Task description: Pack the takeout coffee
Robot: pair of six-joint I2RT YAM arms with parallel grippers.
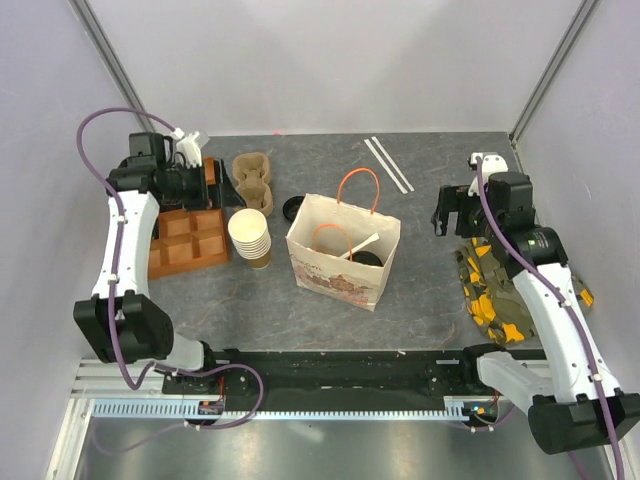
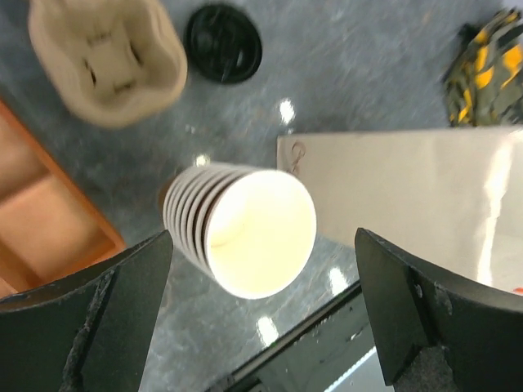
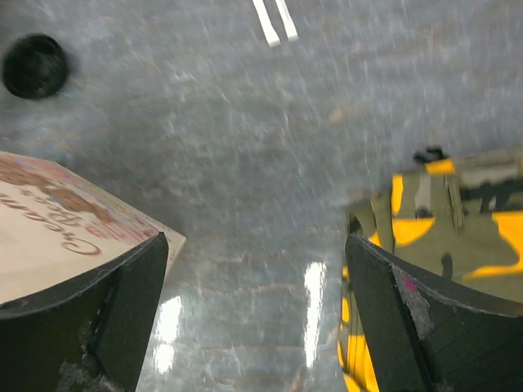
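The coffee cup point(image 1: 367, 258) is sitting inside the paper bag point(image 1: 335, 270), only its black lid showing, next to a white stick point(image 1: 362, 244). The packing seems nearly finished, so the step in hand is probably getting both arms clear without disturbing the bag.

To do that well, each arm should rise before it swings, staying off the orange handles point(image 1: 357, 185) and not brushing the bag's soft walls, since a nudge could tip the cup inside. The left arm has the tighter path. The stack of cups point(image 1: 250, 235) is standing just left of the bag, with the loose lid point(image 1: 293, 208) and the cardboard carrier point(image 1: 253, 180) further back on that side.

The left claw point(image 2: 263, 235) is hanging fully spread above that stack, gripping nothing and touching nothing. The right claw point(image 3: 255, 238) is hovering right of the bag over bare table point(image 3: 245, 163), equally wide and empty, with the camouflage cloth point(image 3: 441, 212) beside it.
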